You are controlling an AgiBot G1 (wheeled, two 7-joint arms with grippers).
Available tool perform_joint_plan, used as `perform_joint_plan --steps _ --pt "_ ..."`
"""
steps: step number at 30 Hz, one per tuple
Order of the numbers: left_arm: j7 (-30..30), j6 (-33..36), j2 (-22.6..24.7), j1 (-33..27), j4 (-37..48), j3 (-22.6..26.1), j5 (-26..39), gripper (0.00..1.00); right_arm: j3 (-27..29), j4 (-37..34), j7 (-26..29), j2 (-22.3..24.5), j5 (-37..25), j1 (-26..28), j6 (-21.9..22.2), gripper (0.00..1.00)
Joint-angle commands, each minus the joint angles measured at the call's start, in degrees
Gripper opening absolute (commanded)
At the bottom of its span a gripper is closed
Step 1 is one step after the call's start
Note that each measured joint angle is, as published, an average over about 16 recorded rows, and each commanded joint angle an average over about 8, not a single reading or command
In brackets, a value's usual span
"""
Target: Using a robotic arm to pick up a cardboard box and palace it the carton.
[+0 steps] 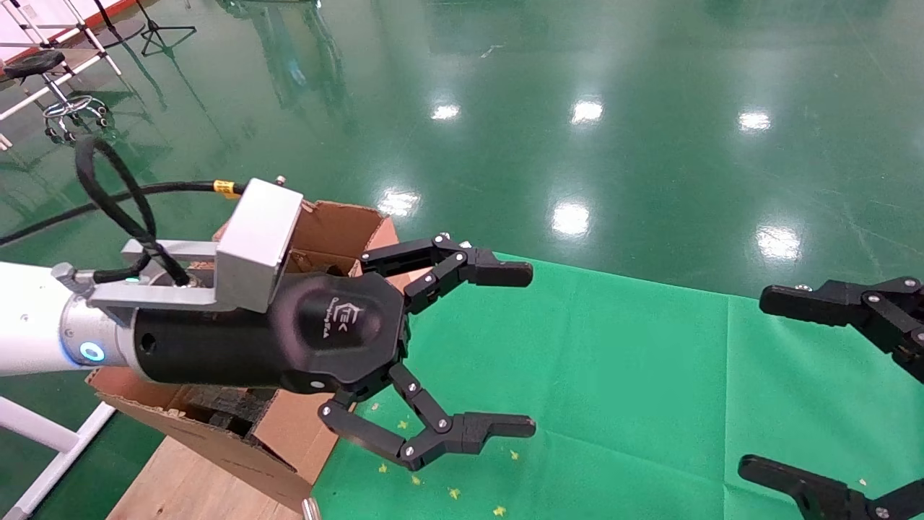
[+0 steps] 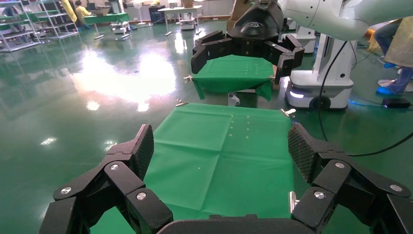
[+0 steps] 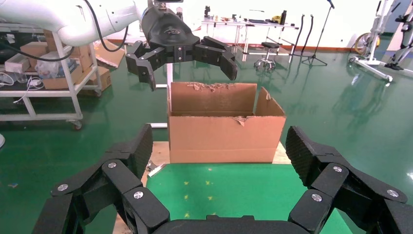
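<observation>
The carton stands at the table's left end with ragged flaps and black foam inside; it also shows in the right wrist view. The robotic arm's left gripper, with its silver camera block, hangs open and empty above the carton's right side and the green cloth. In its own view only cloth lies between its fingers. It also shows above the carton in the right wrist view. My right gripper is open and empty at the right edge. The small cardboard box is out of view.
The cloth covers a wooden tabletop, bare under the carton. Shiny green floor surrounds the table. A stool stands far left, a white shelf cart behind the carton, and another robot base and green table beyond the right end.
</observation>
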Motion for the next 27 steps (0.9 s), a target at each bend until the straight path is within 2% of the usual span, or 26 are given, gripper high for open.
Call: perform_joint_plan --steps 1,27 --pt "-0.01 -0.01 0.0 -0.01 0.01 0.01 0.02 1.0 0.0 0.0 0.0 0.0 0.0 0.0 0.0 1.0" --pt "-0.01 -0.03 0.0 -0.07 0.08 0.04 0.11 1.0 0.0 0.0 0.0 0.0 -0.02 0.0 0.0 1.0"
